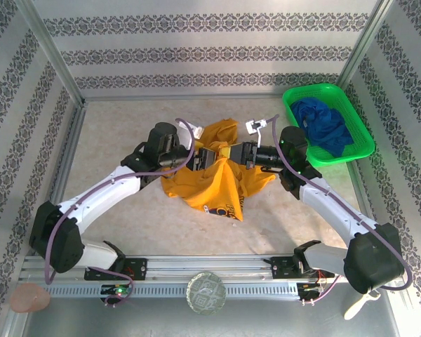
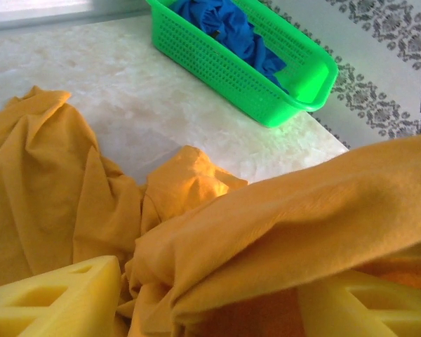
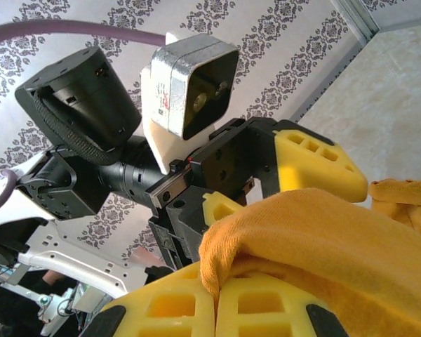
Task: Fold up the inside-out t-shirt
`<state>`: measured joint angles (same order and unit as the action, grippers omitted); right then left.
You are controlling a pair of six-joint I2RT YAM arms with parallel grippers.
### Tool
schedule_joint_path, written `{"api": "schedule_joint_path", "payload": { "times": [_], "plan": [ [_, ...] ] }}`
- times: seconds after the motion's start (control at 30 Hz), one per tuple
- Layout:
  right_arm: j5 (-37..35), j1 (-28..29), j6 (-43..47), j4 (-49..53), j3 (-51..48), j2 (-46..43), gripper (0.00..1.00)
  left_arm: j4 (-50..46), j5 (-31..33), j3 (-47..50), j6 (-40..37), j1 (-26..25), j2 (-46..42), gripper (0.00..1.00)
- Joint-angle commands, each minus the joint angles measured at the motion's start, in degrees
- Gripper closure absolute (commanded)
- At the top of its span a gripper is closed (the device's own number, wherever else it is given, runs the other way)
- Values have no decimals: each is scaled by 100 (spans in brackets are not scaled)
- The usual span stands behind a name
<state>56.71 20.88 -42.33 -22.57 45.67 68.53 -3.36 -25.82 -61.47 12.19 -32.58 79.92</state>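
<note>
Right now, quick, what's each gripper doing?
Left gripper: open, t-shirt draped across it.
Right gripper: shut on the t-shirt.

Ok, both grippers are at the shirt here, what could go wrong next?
The left gripper stands open with cloth draped between its fingers, so pulling away could drag the t-shirt. The right gripper pinches just a thin fold at its tips, which might slip. The two grippers sit very close together and could bump.

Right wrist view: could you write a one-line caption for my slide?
Right jaws pinch a fold of the mustard t-shirt, facing the open left jaws.
</note>
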Motion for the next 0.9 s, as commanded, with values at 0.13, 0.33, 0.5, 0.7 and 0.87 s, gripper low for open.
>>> {"api": "schedule_joint_path", "payload": {
  "times": [0.13,0.33,0.5,0.7,0.87],
  "plan": [
    [209,-14,-2,-41,-8,-180,100,-492,-1125,-1111,-744,-48,1031,38],
    [109,-556,155,292,-443,-515,100,-1236,-2047,-1809,-926,117,1393,100],
    [-577,-642,849,924,-578,-15,100,-634,-3197,-1410,5,414,710,100],
    [-1777,-361,816,795,-248,1071,100,2626,-4358,-291,2908,653,306,100],
    [-2033,-130,603,848,238,1437,56,6563,-4263,267,5857,828,835,100]
  ]
}}
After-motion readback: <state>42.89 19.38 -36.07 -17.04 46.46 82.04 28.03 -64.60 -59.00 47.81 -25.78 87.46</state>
